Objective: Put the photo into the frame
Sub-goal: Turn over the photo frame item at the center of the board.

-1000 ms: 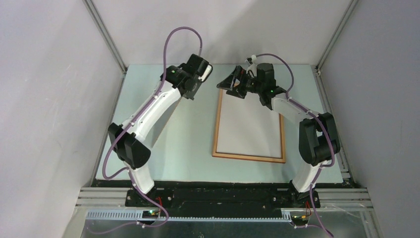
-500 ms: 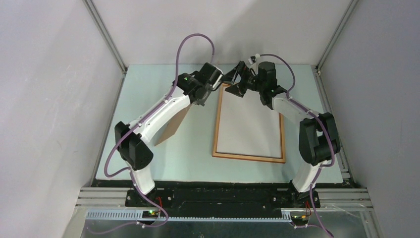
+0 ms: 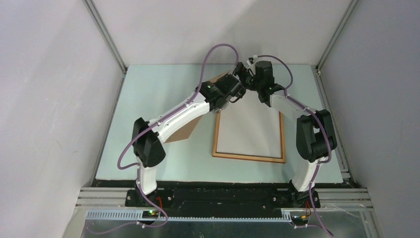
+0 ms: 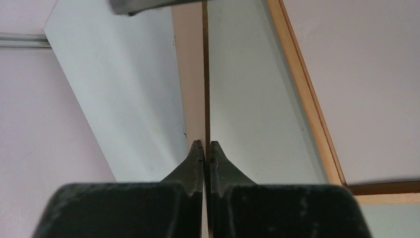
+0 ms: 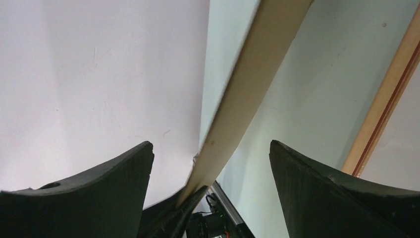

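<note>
Left gripper [image 4: 204, 148] pinches thin, flat brown board [image 4: 190, 74] — right gripper [image 5: 210, 144] spread wide.

The right gripper [image 5: 210, 143] has its 2 dark fingers [image 5: 99, 193] spread wide at the bottom corners, touching nothing. Between them a thin tan backing board [image 5: 247, 84] is seen almost edge-on, slanting from bottom centre up to the top edge, clear of both fingers. A dark shape [image 5: 171, 210] at its lower end appears to pinch it. Behind lies the pale green table [image 5: 307, 99], with a grey wall [image 5: 99, 74] filling the left. At the right, 1 side of the orange-brown frame [image 5: 384, 94] runs diagonally, flat on the table, the photo [image 5: 403, 144] showing white inside it.
</note>
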Robot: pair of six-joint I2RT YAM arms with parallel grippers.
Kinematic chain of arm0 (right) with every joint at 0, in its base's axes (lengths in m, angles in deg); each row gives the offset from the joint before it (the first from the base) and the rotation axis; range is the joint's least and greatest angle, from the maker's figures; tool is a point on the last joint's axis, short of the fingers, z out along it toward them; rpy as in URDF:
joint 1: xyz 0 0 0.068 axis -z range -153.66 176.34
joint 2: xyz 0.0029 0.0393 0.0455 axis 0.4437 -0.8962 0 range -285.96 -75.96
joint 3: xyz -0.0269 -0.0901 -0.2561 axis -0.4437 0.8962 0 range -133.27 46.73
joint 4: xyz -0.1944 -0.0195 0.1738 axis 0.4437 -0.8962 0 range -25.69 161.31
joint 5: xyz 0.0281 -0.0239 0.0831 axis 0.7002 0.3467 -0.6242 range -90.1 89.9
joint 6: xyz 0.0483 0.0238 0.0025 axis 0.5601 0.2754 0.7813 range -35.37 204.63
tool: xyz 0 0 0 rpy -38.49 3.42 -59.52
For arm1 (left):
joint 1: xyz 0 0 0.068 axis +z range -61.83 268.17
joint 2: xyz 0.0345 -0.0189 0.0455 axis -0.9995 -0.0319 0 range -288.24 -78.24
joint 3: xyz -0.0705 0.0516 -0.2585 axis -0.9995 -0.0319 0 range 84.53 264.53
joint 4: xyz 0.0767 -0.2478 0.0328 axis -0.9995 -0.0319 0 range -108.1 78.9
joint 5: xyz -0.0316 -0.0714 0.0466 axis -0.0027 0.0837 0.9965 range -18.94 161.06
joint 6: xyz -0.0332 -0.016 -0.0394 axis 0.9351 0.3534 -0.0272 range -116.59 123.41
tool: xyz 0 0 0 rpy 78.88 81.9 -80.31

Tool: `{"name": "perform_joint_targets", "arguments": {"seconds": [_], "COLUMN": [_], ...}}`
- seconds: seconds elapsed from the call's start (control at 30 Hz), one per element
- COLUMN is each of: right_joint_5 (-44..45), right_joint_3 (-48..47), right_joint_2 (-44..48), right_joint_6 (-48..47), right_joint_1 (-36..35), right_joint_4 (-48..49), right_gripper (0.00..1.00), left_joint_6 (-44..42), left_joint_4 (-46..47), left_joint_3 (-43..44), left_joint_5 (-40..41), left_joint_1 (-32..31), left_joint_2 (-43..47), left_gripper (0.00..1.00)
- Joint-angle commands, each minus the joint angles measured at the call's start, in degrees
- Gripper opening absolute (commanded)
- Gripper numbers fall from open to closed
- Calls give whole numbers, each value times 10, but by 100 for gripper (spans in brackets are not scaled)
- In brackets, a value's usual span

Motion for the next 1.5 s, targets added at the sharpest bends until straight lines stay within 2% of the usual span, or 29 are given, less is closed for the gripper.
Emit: {"name": "perform_joint_targets", "arguments": {"seconds": [0.0, 0.27, 0.37, 0.57, 0.67, 0.8, 1.0, 1.17, 1.33, 1.47], "right_joint_5": [12, 17, 24, 22, 21, 20, 19, 24, 29, 33], "right_joint_3": [-39, -58, -64, -67, -69, -70, -67, -62, -55, -53], "right_joint_2": [-6, -26, -33, -41, -43, -43, -44, -40, -36, -35], "right_joint_6": [-17, -32, -45, -45, -46, -47, -46, -49, -52, -56], "right_joint_1": [-2, -10, -9, -9, -8, -8, -5, 1, 6, 8], "right_joint_4": [-20, -45, -62, -65, -67, -68, -67, -68, -69, -69], "right_gripper": [90, 76, 67, 55, 49, 44, 35, 32, 27, 23], "left_joint_6": [31, 32, 31, 27, 25, 22, 19, 17, 14, 12], "left_joint_4": [29, 25, 24, 24, 24, 25, 24, 24, 24, 24], "left_joint_3": [27, 41, 41, 41, 41, 39, 37, 38, 40, 38], "left_joint_5": [-41, -27, -29, -26, -25, -22, -23, -24, -23, -25], "left_joint_1": [-26, -43, -45, -47, -48, -51, -53, -55, -60, -62], "left_joint_2": [-21, -40, -40, -41, -41, -41, -39, -35, -32, -25], "left_gripper": [0, 2, 6, 13, 21, 30, 33, 36, 43, 53]}}
